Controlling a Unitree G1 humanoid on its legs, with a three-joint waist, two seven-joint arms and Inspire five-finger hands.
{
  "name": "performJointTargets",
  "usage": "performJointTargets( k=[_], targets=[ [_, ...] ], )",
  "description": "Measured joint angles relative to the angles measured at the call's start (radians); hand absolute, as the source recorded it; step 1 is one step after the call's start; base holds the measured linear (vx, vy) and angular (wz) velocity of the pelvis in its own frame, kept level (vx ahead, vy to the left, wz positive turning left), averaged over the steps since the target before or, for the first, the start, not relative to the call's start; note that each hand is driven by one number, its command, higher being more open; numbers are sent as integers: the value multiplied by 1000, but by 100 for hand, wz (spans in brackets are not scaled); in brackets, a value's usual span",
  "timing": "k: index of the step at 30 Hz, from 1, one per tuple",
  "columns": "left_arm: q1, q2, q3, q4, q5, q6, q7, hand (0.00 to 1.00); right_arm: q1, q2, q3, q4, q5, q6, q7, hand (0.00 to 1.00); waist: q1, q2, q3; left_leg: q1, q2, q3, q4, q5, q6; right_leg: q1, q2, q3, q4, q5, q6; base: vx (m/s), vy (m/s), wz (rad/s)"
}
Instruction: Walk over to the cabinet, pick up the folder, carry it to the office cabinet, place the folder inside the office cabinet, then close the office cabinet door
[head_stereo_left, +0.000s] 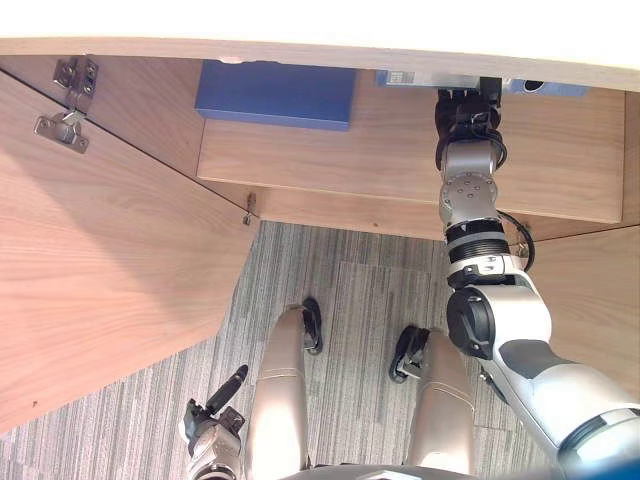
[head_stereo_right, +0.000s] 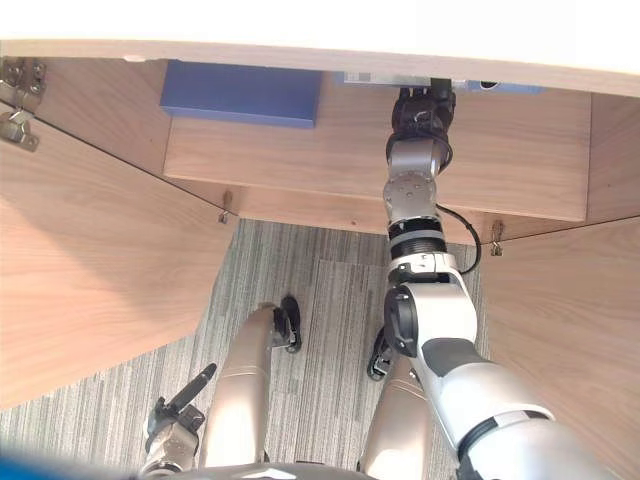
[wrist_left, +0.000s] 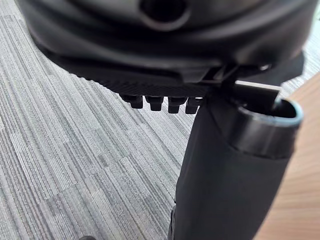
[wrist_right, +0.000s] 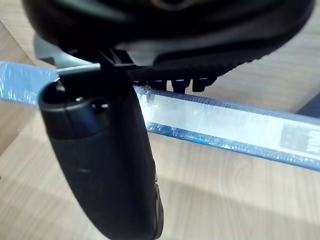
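Observation:
The folder (wrist_right: 225, 125) is a thick opaque blue file binder with a pale label, lying low over the wooden shelf (head_stereo_left: 400, 160) of the open office cabinet. My right hand (head_stereo_left: 465, 115) reaches deep into the cabinet under its top board, with the thumb (wrist_right: 105, 150) on one face of the folder and the curled fingers on the other. The folder's ends (head_stereo_left: 545, 88) stick out either side of the hand. My left hand (head_stereo_left: 215, 400) hangs low at my side over the carpet, fingers relaxed and holding nothing.
A dark blue flat box (head_stereo_left: 275, 95) lies on the shelf's left part. The left cabinet door (head_stereo_left: 100, 250) stands swung open toward me, its hinge (head_stereo_left: 70, 100) showing. The right door (head_stereo_left: 600, 300) is open too. Grey striped carpet (head_stereo_left: 340, 290) lies in front.

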Motion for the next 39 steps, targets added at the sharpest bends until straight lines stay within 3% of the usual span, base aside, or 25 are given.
performJointTargets(
  k=[4, 11, 25, 39],
  targets=[
    [1, 0, -31, 0, -4, -9, -17, 100, 1, -18, 12, 58, -69, 63, 34, 100, -2, 0, 0, 16, 3, 2, -12, 4, 1, 17, 6, -3, -17, 9, -5, -6, 8, -2],
    [5, 8, -87, 1, -5, -39, -57, 100, 5, -93, 116, 230, -242, 202, 147, 100, 0, 5, -3, 64, 8, 27, -116, 49, 15, 54, 29, -6, -134, 77, -13, -14, 49, -8],
    [15, 38, -190, -1, -12, -52, -100, 100, 15, -125, 166, 347, -202, 208, 216, 100, 4, 23, -21, 109, 12, 53, -182, 69, 20, 88, 43, -2, -214, 121, -17, -5, 25, -5],
    [65, 47, -260, -24, -15, -71, -154, 100, 89, -184, 348, 405, -531, 278, 387, 100, 5, 23, -72, 198, 7, 65, -327, 125, 8, 175, 66, -28, -364, 180, -22, 2, -1, 0]
  ],
)
